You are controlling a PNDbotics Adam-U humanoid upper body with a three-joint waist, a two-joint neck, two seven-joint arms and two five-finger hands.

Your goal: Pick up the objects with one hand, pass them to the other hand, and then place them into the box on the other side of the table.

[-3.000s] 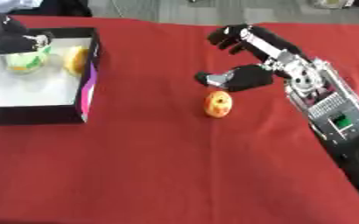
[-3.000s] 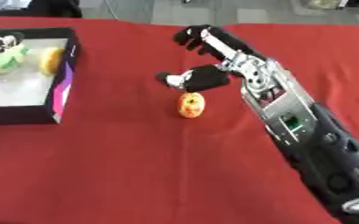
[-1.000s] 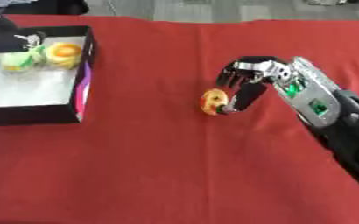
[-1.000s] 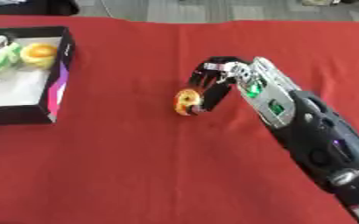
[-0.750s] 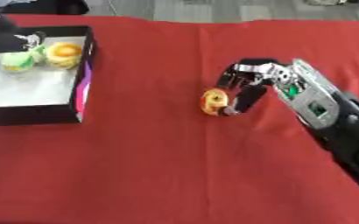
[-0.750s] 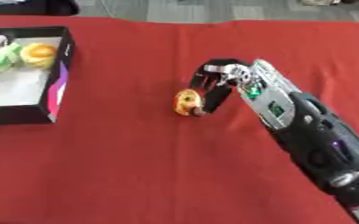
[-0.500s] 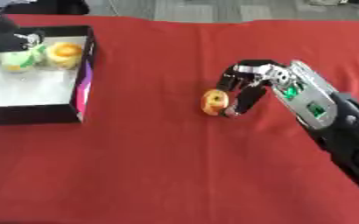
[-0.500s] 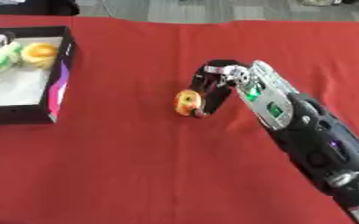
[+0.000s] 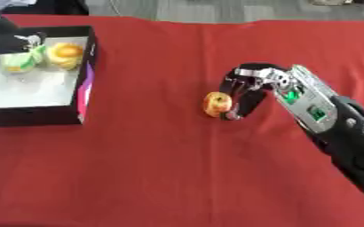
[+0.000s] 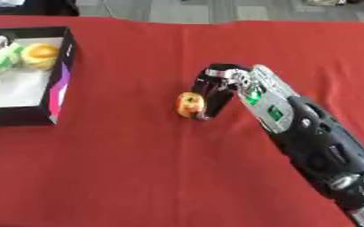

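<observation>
Right hand [image 9: 251, 86] is down on the red cloth [image 9: 177, 168] mid-table, fingers curled and hooked toward the small orange-yellow fruit [image 9: 216, 103], fingertips touching its right flank. Whether the thumb has closed behind it I can't tell from here. The fruit sits just to the left of that hand, on the side toward the box [image 9: 88, 62], which lies well apart at the far left with a green piece [image 9: 18, 62] and an orange piece [image 9: 65, 52] already inside. Left hand is only partly showing, up over the box, so the right is clearly the one to lift, then carry leftward for the handover.
</observation>
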